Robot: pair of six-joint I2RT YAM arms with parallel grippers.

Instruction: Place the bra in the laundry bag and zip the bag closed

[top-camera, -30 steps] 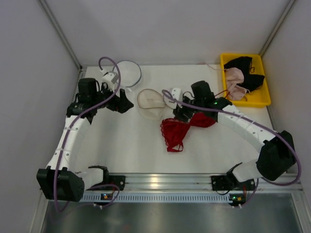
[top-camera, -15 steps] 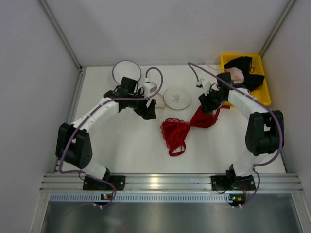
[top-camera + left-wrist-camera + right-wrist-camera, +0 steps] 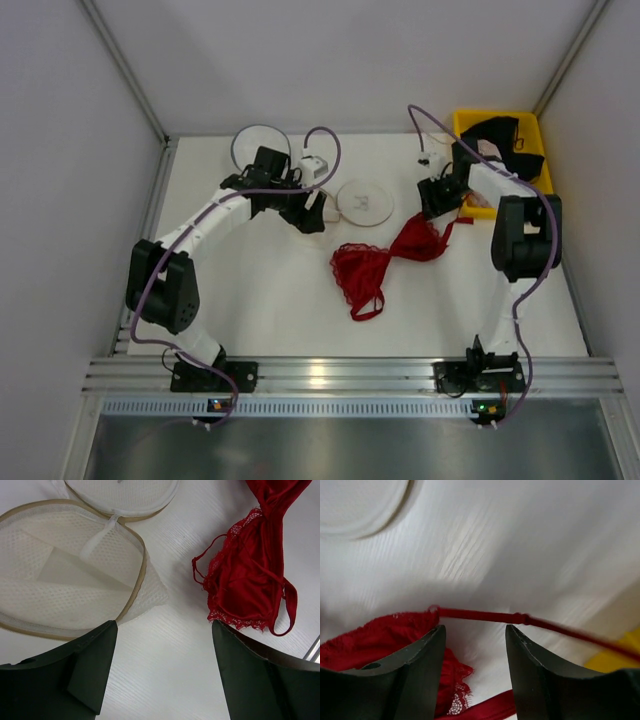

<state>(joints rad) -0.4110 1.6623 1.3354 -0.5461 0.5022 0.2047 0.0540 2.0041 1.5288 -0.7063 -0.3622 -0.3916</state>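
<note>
the bra [image 3: 383, 262] lies crumpled on the table [image 3: 250, 300] near the laundry bag [image 3: 365, 202]; only the left wrist view shows you its mesh gaping. left gripper [image 3: 164, 625] is spread and empty; right gripper [image 3: 475, 627] is spread too, with the strap [image 3: 485, 615] seemingly just past it.

No legible text, brand, number or sign in any of the three views. On the face of the laundry bag [image 3: 350, 192], only a small dark mark [image 3: 367, 204], too small to make out as letters or a logo.
</note>
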